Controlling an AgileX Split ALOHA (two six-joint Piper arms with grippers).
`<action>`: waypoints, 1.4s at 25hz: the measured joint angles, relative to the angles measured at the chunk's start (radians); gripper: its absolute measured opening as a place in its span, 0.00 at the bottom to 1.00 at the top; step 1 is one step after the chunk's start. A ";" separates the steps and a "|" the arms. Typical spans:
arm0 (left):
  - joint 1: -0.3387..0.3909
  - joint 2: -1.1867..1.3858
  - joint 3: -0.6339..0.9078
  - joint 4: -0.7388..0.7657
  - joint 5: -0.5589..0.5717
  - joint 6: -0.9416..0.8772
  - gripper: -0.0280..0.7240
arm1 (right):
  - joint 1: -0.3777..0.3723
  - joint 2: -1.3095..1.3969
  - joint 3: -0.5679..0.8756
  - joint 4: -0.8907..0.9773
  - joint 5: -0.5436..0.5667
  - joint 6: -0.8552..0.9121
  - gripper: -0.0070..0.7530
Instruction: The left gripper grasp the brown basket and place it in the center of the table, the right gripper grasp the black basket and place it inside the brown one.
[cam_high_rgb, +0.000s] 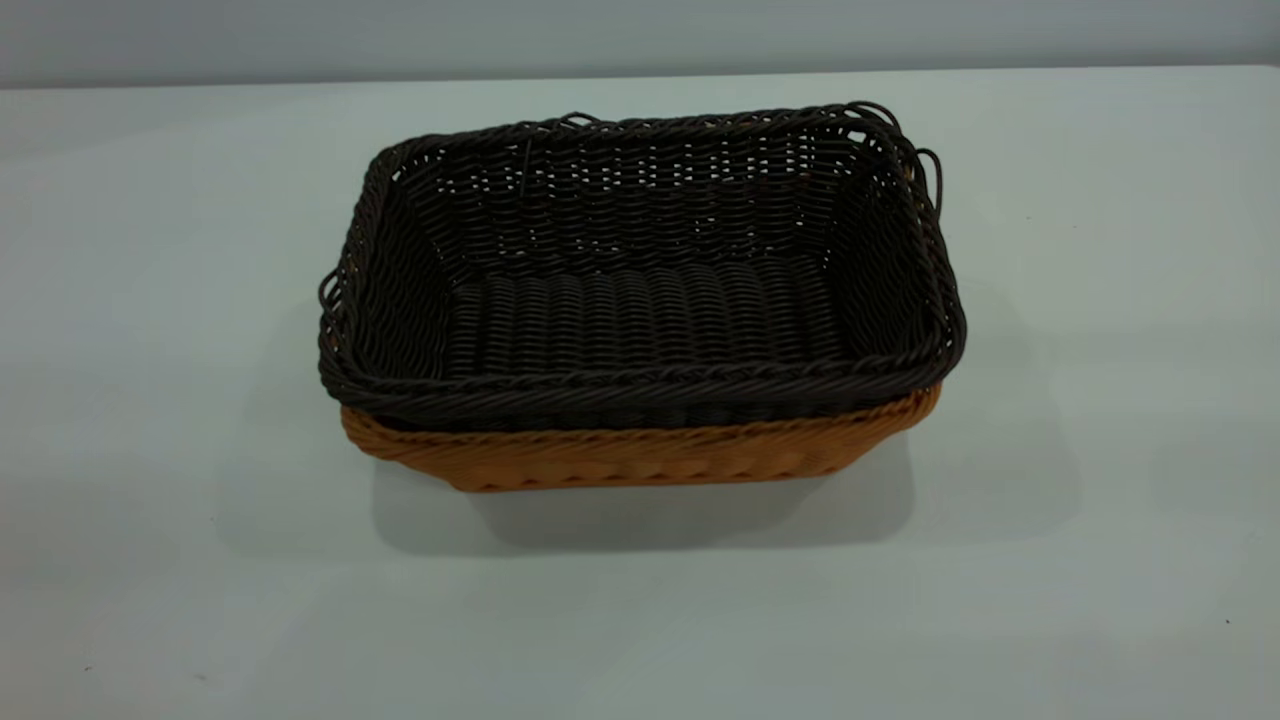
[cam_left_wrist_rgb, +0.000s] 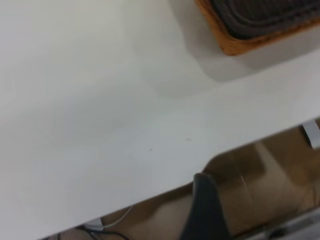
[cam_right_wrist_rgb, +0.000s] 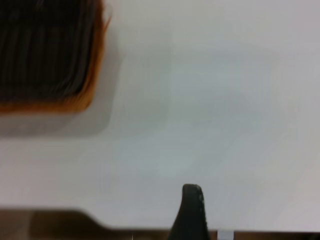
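One dark, rounded, matte finger tip (cam_left_wrist_rgb: 205, 210) per wrist view (cam_right_wrist_rgb: 191, 212).

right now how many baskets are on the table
2, nested mid-table. The brown basket sits on the table; the black basket sits inside it, rim riding above the brown one's. The black one's weave hides the brown one's inside, so anything under it wouldn't show.
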 joint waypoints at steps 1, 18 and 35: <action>0.044 -0.003 0.000 -0.001 0.000 0.000 0.71 | -0.022 -0.037 0.000 0.000 0.000 0.000 0.74; 0.388 -0.196 0.000 0.002 0.014 -0.002 0.71 | -0.046 -0.247 0.000 0.001 0.017 0.000 0.74; 0.388 -0.196 0.000 0.002 0.014 -0.002 0.71 | -0.046 -0.247 0.000 0.003 0.017 0.000 0.74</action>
